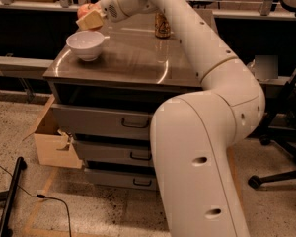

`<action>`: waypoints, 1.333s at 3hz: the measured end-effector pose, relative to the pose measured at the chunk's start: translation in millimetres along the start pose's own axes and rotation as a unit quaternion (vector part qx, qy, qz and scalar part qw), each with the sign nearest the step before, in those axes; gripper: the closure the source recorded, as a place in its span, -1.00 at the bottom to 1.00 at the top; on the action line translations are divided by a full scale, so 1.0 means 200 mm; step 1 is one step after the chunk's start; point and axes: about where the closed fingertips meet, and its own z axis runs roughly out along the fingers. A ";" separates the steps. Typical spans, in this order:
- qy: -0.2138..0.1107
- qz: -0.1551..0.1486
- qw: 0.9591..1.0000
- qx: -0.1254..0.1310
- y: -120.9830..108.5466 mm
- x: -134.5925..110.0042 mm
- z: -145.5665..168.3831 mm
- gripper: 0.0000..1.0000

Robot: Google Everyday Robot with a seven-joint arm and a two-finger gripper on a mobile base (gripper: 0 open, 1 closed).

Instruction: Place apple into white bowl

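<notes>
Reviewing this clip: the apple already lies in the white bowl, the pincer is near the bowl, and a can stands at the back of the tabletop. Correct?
Not quite. The camera view shows the apple gripped in the pincer, up in the air near the bowl, which is empty. The can does stand at the back.

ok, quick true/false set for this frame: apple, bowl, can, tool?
1. The apple lies in the white bowl. False: the tool holds it just above the bowl's far side.
2. The bowl stands upright on the cabinet top. True.
3. The soda can lies tipped over. False: it stands upright, to the right of the bowl.
4. The bowl is empty. True.
</notes>
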 end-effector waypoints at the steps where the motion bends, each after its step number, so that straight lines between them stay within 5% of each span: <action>1: -0.004 -0.005 1.000 -0.015 0.04 -0.03 0.10 0.63; 4: -0.005 0.000 0.999 -0.032 0.07 0.01 0.24 -0.74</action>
